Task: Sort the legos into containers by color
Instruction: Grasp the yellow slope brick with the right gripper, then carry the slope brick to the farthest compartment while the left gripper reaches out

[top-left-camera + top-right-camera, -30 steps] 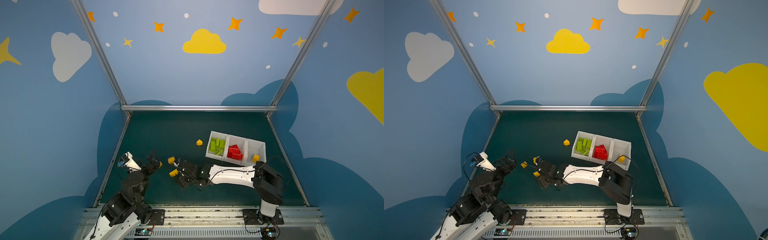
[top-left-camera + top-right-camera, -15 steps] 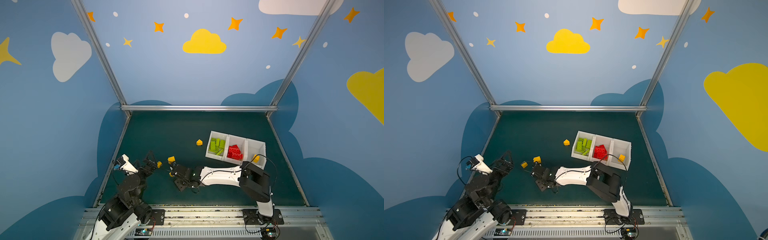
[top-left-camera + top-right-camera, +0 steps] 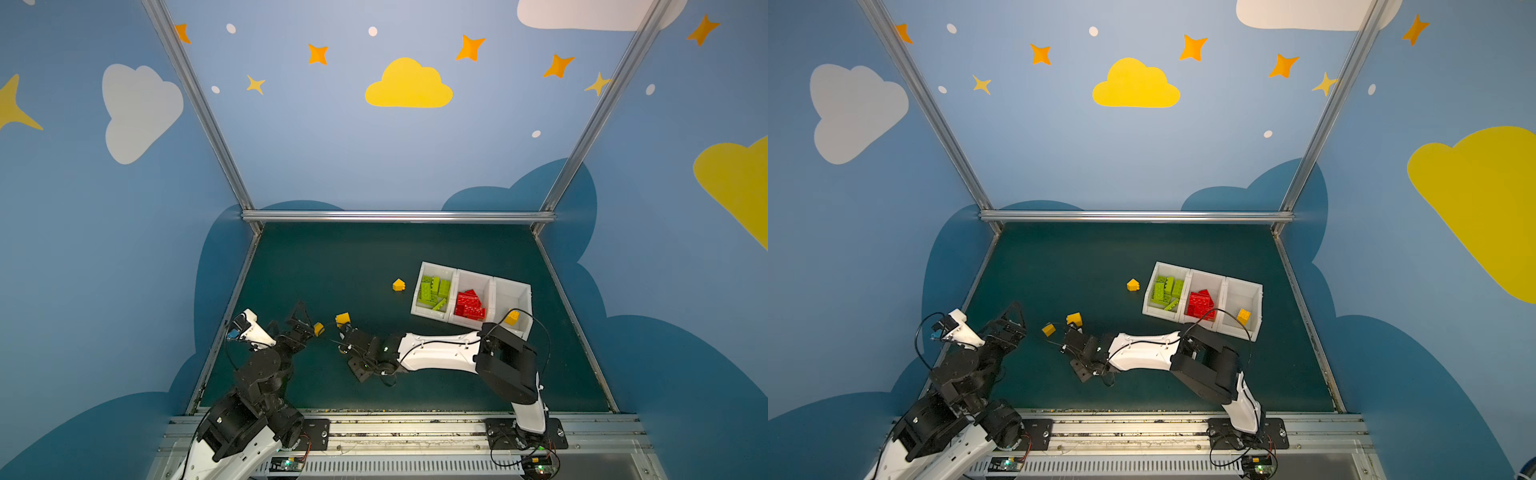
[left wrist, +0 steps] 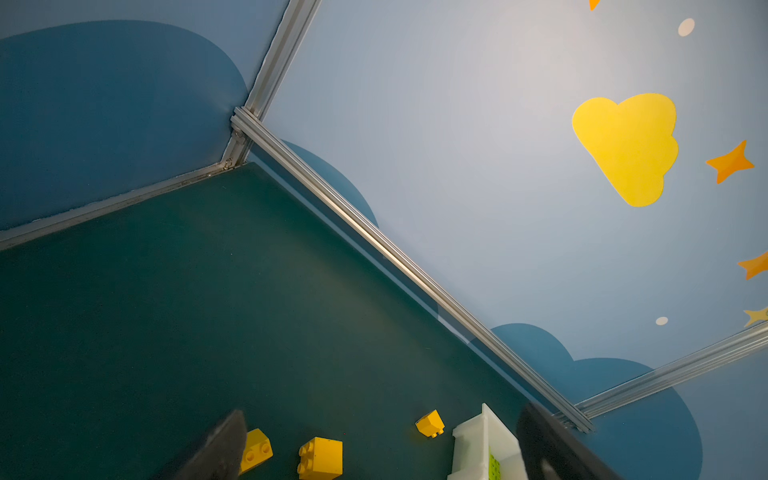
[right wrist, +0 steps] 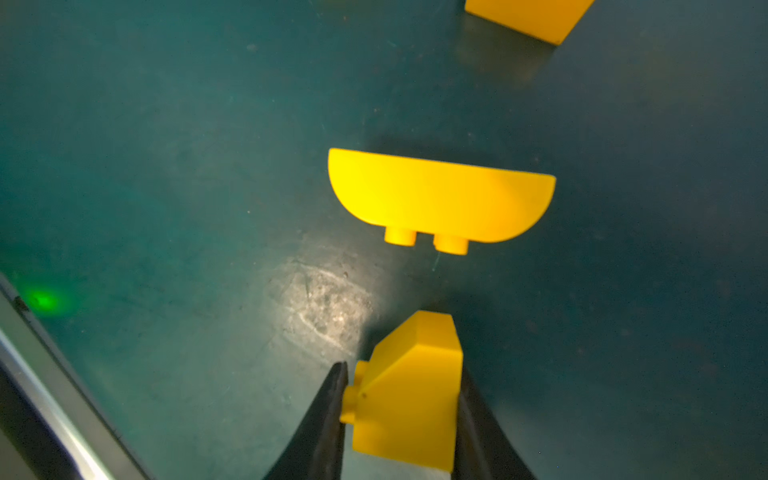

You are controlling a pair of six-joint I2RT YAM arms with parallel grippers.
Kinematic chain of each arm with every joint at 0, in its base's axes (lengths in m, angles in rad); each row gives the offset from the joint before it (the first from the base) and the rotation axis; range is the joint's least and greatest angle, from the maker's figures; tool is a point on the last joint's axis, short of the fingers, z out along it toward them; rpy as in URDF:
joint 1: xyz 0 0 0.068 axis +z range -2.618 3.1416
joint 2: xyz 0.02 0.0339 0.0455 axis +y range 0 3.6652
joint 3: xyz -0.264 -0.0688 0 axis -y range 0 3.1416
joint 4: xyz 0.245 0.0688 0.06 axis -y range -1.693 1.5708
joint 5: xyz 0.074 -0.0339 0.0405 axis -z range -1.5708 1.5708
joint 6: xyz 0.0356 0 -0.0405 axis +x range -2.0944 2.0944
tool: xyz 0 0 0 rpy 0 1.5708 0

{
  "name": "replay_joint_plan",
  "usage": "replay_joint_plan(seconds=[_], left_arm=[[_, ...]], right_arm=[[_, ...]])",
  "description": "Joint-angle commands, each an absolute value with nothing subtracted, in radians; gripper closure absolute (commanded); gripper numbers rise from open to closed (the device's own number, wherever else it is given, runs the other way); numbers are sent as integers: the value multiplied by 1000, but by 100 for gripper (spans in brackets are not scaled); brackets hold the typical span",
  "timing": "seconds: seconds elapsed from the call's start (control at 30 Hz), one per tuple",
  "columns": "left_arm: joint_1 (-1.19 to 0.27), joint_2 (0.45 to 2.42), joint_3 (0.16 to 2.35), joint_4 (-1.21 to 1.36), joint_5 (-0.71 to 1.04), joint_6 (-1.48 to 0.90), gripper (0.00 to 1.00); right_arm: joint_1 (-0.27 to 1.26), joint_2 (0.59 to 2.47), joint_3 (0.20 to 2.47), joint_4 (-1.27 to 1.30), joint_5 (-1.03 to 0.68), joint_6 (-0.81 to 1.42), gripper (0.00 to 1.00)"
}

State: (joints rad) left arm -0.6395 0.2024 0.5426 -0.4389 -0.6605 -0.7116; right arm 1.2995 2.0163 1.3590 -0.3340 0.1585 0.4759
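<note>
Right gripper (image 5: 401, 370) is clamped on a sloped yellow brick (image 5: 409, 399), with one finger on its studs and the other on its flat side. The brick is low at the table (image 3: 332, 257), toward the near edge and left of middle; I can't tell if it is resting or lifted. In both top views the gripper hides nearly all of it.

Ahead of it and apart lies a half-round yellow piece (image 5: 440, 195). A third yellow brick (image 5: 528, 16) is cut off by the frame, and I can't match either to the top views.

Left gripper (image 3: 306, 323) has its jaws wide apart, near the left edge. A small yellow brick (image 3: 318, 329) is just beside one fingertip, contact unclear. A yellow cube (image 3: 343, 319) sits near both grippers.

A lone sloped brick (image 3: 398, 284) lies just left of the containers (image 3: 513, 289). These are three joined bins near the right edge, slightly skewed to it.
- Bin toward the table middle: green legos (image 3: 434, 291).
- Middle bin: red legos (image 3: 469, 305).
- Bin nearest the right edge: one yellow lego (image 3: 512, 318).

Right arm (image 3: 436, 353) lies low across the near middle, and its elbow covers that last bin's near corner.

The open mat runs from the bricks to the far rail (image 3: 395, 216) and the far left corner.

In the left wrist view the fingers (image 4: 220, 449) are blurred and cropped, and only a corner of the containers shows.
</note>
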Motion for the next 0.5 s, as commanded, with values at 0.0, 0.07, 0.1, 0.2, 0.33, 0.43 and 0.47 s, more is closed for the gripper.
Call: replay_joint_plan(seconds=[0.0,0.07,0.1,0.2,0.33,0.43,0.47], left_arm=[[-638,222,529,-440,-660,-714,0],[-637,239,526,-426,-641,-719,0],[-637,253,526,-422,-629,-726,0],[-638,307,529,-402,-592,-742,0],[-636,396,535,-353,-531,-756,0],[-637,474,541,-309,-483,-768,0],[-636,502,543,-294,-463,-773,0]], right_arm=[[1294,1983,1368,-378,179,491,66],[1284,1955,1355,-379,177,498,66],[1276,1936,1344,-378,172,500,66],[1242,1871,1310,-373,158,502,66],[1177,1760,1249,-373,136,500,67],[1111,1660,1194,-377,138,495,66],[1087,1627,1174,-378,144,497,67]])
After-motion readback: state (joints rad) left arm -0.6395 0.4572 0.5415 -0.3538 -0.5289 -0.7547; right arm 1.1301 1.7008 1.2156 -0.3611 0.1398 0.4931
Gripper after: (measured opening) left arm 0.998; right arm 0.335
